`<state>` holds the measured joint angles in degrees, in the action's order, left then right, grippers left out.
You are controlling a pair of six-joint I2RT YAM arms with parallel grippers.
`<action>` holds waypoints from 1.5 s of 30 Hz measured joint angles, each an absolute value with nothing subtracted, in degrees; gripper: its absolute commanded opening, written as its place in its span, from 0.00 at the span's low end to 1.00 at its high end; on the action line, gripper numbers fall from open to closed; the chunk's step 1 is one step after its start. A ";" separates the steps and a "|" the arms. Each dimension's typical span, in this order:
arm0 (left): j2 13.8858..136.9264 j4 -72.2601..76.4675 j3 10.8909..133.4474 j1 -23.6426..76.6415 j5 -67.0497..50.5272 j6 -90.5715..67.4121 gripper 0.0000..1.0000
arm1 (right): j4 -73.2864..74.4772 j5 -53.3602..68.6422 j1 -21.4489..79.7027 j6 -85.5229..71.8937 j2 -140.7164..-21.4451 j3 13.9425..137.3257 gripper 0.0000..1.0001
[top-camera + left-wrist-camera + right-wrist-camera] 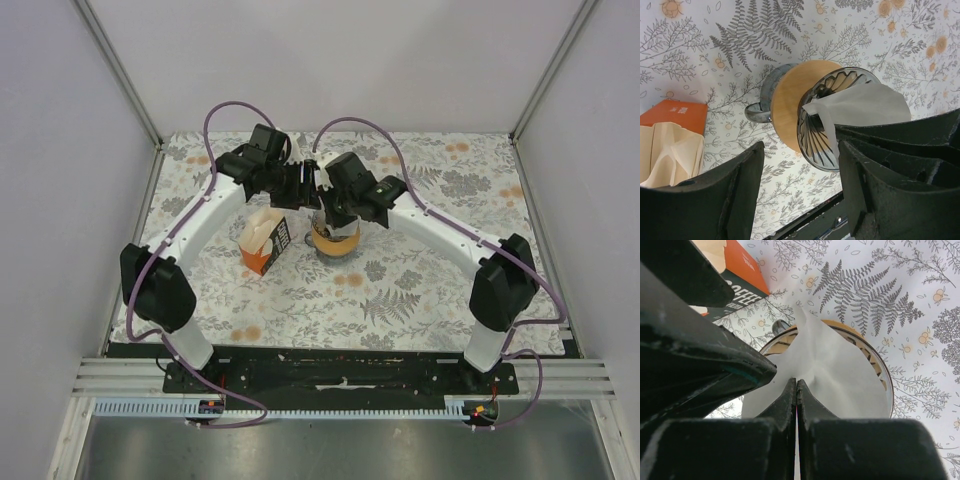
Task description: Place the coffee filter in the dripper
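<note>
The dripper (pixel 821 131), a smoky-grey ribbed funnel on a round wooden collar (pixel 789 102), stands mid-table (pixel 335 243). The white coffee filter (pixel 832 371) lies across its mouth, with part inside the funnel and part sticking out (pixel 862 106). My right gripper (pixel 796 384) is shut on the filter's near edge, right over the dripper rim (pixel 883 374). My left gripper (pixel 800 186) is open and empty, held above the table beside the dripper, close against the right gripper. In the top view both grippers, left (pixel 300 186) and right (pixel 338 212), meet over the dripper.
An orange box (pixel 266 244) holding several cream filters (pixel 667 152) stands just left of the dripper (pixel 742 271). A glass handle (pixel 754 113) shows at the left of the wooden collar. The cage walls close in the flowered table (pixel 420 290).
</note>
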<state>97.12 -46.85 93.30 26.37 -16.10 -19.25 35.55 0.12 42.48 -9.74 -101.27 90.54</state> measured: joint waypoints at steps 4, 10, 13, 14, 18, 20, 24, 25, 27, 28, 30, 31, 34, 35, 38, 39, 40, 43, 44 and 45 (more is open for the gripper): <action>97.12 -46.11 91.15 25.80 -16.45 -20.64 0.67 | 35.55 -0.58 42.83 -9.52 -103.09 90.89 0.00; 97.14 -46.81 89.71 25.10 -15.07 -21.78 0.66 | 34.24 -1.63 43.29 -9.39 -105.08 90.91 0.00; 97.14 -46.50 89.71 25.10 -15.09 -22.04 0.66 | 33.95 -2.26 43.33 -9.37 -105.08 90.89 0.00; 97.14 -46.50 89.71 25.10 -15.09 -22.11 0.67 | 33.91 -2.46 43.35 -9.39 -105.12 90.89 0.00; 97.25 -46.15 89.60 25.08 -15.42 -22.87 0.65 | 33.47 -2.90 43.40 -9.41 -105.34 90.87 0.00; 97.56 -46.04 89.60 25.08 -15.62 -23.20 0.64 | 33.21 -2.94 43.38 -9.45 -105.54 90.78 0.00; 98.24 -45.91 89.32 25.08 -15.90 -23.33 0.61 | 32.32 -2.90 43.35 -9.61 -105.91 89.82 0.00; 98.35 -45.84 89.19 25.08 -16.14 -23.35 0.61 | 32.01 -2.85 43.35 -9.65 -105.93 89.52 0.00; 98.65 -45.65 89.01 25.12 -16.51 -23.35 0.60 | 31.66 -2.63 43.33 -9.96 -105.93 89.01 0.00; 98.74 -45.47 88.84 25.17 -16.64 -23.35 0.60 | 31.57 -2.44 43.27 -10.00 -105.93 88.86 0.00; 98.85 -45.21 88.64 25.26 -16.67 -23.35 0.59 | 31.53 -2.22 43.24 -10.35 -105.95 88.62 0.00; 98.85 -45.19 88.62 25.32 -16.64 -23.35 0.59 | 31.51 -2.17 43.24 -10.41 -105.95 88.58 0.00; 98.85 -44.71 88.40 25.56 -16.53 -23.35 0.53 | 31.53 -1.91 43.20 -10.63 -105.95 88.53 0.00; 98.85 -44.45 88.33 25.61 -16.58 -23.31 0.49 | 31.53 -1.76 43.16 -10.61 -105.95 88.51 0.00; 98.85 -43.81 88.29 26.17 -16.40 -23.22 0.38 | 31.57 -0.54 42.98 -10.72 -106.00 88.49 0.00; 98.85 -43.57 88.29 26.41 -16.27 -23.20 0.35 | 31.59 -0.14 42.94 -10.85 -106.00 88.47 0.00; 98.85 -43.53 88.29 26.52 -16.08 -23.22 0.31 | 31.68 0.14 42.87 -10.96 -106.00 88.47 0.00; 98.85 -43.11 88.12 26.57 -15.99 -23.22 0.22 | 31.70 0.82 42.65 -11.00 -105.97 88.47 0.00; 98.85 -43.07 88.09 26.59 -16.01 -23.22 0.19 | 31.79 1.28 42.52 -10.96 -105.93 88.47 0.00; 98.85 -42.94 88.09 26.65 -16.01 -23.22 0.16 | 31.81 1.69 42.44 -10.98 -105.82 88.44 0.00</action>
